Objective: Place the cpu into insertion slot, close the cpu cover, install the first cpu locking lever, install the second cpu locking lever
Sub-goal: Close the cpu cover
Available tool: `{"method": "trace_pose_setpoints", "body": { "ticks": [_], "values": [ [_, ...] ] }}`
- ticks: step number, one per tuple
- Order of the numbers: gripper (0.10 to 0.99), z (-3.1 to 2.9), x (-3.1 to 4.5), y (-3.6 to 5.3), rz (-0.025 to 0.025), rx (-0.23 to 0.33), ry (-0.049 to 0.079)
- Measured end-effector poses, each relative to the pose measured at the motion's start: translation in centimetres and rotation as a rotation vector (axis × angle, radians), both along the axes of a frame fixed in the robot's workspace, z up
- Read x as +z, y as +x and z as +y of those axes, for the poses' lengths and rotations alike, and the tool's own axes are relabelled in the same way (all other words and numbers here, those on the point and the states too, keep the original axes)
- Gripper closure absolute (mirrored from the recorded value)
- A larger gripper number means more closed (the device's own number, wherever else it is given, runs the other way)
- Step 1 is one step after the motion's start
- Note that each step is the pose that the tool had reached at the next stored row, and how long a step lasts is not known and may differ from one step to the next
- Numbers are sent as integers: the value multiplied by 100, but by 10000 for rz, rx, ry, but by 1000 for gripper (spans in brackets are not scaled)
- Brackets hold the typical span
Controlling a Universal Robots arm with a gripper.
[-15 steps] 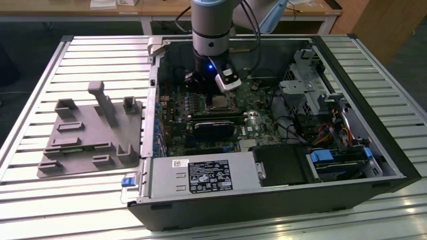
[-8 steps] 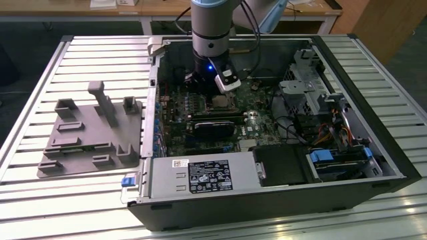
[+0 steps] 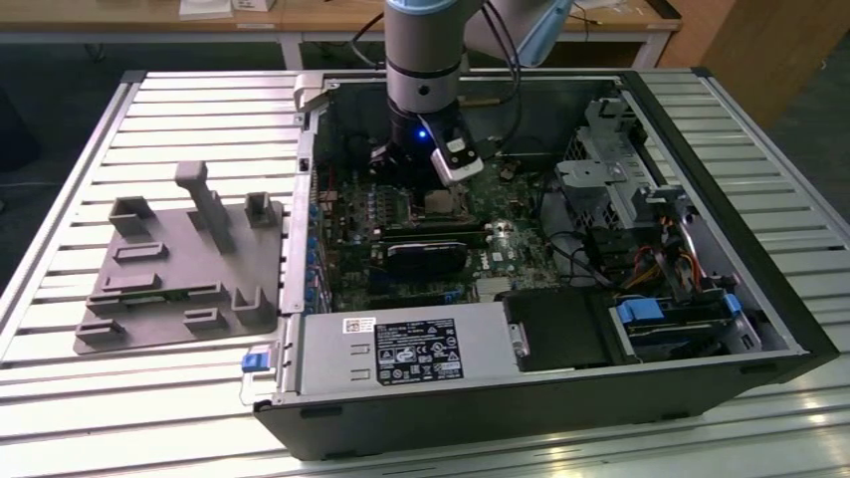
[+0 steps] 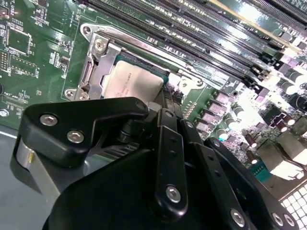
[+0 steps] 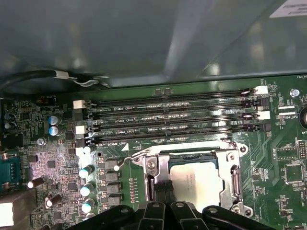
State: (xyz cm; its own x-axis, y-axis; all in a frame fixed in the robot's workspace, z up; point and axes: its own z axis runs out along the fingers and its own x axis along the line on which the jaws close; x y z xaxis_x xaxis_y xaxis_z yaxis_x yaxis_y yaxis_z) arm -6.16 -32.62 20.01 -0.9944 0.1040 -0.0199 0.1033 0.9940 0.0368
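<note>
the arm point(image 3: 425, 60) reaches straight down into an open computer case point(image 3: 777, 319) lying on the slatted metal surface point(image 3: 159, 110). a grey moulded tray point(image 3: 173, 279) sits beside the case, on the exterior view's left. in the first wrist view the cpu point(image 5: 196, 179) lies flat in the insertion slot point(image 5: 192, 157) with its dull silver face up. the cpu cover point(image 5: 160, 167) is folded down over it, so the chip shows through the square window. the pincer point(image 5: 163, 190) is low over the socket, at the edge of the cover plate. its 2 black fingertips point(image 5: 158, 191) are pressed together (clenched, with nothing visible between them). 4 long black memory slots point(image 5: 168, 117) run parallel just beyond the socket on the green board point(image 5: 288, 163).
</note>
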Motion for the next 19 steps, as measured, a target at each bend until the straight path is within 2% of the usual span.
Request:
{"method": "trace_pose_setpoints", "body": {
  "ticks": [12, 19],
  "values": [
    [980, 0, 154, 0, 0, 3, 1],
    [980, 0, 157, 14, 1, 5, 0]
  ]
}}
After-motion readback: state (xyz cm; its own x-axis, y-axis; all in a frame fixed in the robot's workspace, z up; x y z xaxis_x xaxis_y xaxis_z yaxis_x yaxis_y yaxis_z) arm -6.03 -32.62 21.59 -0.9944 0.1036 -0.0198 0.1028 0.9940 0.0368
